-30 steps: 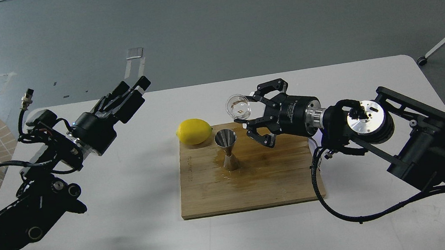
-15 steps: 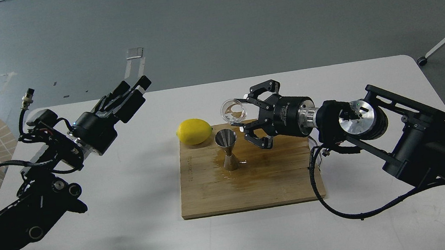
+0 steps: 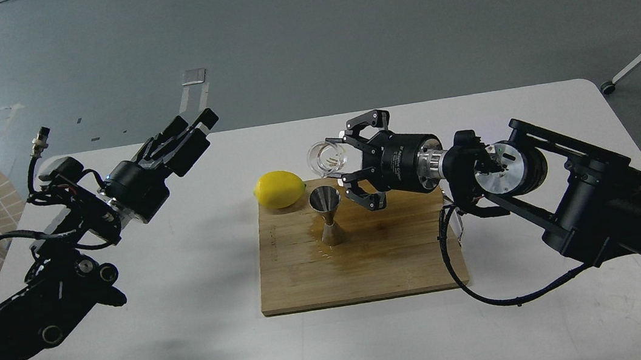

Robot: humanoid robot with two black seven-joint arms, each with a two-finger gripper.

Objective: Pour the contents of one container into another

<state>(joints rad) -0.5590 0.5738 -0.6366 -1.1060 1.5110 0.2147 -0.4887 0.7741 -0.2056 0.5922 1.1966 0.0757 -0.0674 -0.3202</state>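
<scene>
A white desk [image 3: 195,354] on grey floor [image 3: 303,41] carries a wet wooden board [image 3: 368,266]; right jaws grip the glass cup [image 3: 327,158], left jaws stand wide open.

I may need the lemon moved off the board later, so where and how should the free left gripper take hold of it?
Grip the lemon across its fat middle, fingers closing on its near and far sides, coming from above on the left. It lies lengthwise at the board's far left corner; the jigger crowds its right.
</scene>
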